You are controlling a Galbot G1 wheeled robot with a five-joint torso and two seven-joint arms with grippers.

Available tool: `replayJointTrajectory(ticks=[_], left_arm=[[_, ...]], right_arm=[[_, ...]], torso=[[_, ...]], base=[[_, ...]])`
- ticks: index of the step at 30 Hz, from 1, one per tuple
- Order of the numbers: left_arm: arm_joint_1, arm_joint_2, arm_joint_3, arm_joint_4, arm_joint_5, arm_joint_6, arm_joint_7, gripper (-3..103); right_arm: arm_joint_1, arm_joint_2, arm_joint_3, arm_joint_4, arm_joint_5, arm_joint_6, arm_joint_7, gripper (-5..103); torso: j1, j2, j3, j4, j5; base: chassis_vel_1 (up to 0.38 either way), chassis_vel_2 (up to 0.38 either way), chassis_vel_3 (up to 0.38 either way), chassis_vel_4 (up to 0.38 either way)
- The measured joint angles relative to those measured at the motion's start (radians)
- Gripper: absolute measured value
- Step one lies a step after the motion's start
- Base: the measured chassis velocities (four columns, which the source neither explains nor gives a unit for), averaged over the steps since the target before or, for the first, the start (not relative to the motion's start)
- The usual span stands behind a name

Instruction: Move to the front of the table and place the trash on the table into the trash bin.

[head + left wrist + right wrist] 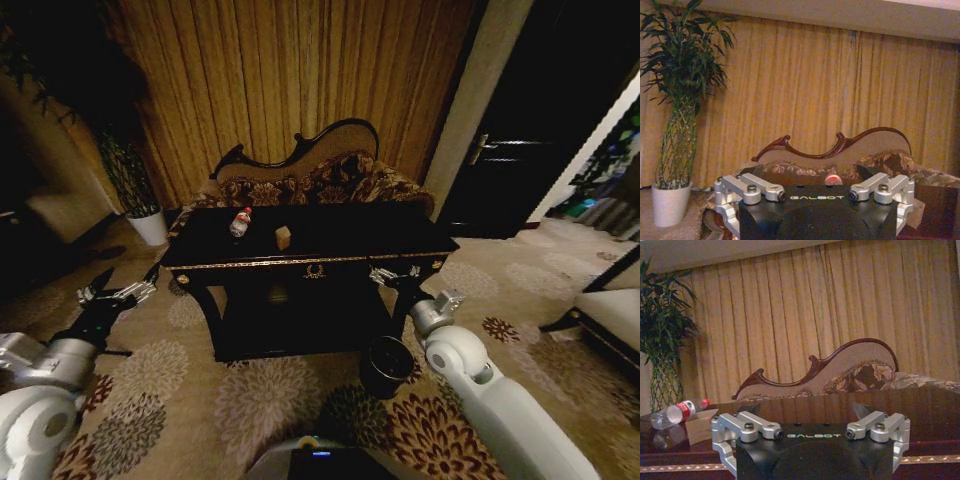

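The table (pixel 420 243) stands before me, with the sofa (pixel 330 180) behind it. The trash bin (pixel 387 365) is on the carpet by its front right leg. On the table top lie the bottle (pixel 240 222) and the cardboard box (pixel 283 237), near each other. My left gripper (pixel 120 287) hangs open left of the table; my right gripper (pixel 393 273), also open, is at the front right corner.

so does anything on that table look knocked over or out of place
Yes: the bottle lies on its side on the table near its left end instead of standing, and a small cardboard box sits loose beside it. Nothing looks spilled or broken. The trash bin stands upright on the carpet by the table's right front leg.
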Motion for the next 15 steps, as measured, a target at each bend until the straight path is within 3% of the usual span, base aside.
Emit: replayJointTrajectory(ticks=[15], left_arm=[[0.001, -0.006, 0.002, -0.002, 0.001, -0.007, 0.012, 100]], right_arm=[[-0.001, -0.001, -0.005, -0.002, -0.004, 0.004, -0.002, 100]], torso=[[0.000, 0.000, 0.000, 0.0001, 0.0001]], base=[[-0.173, 0.177, 0.172, -0.169]])
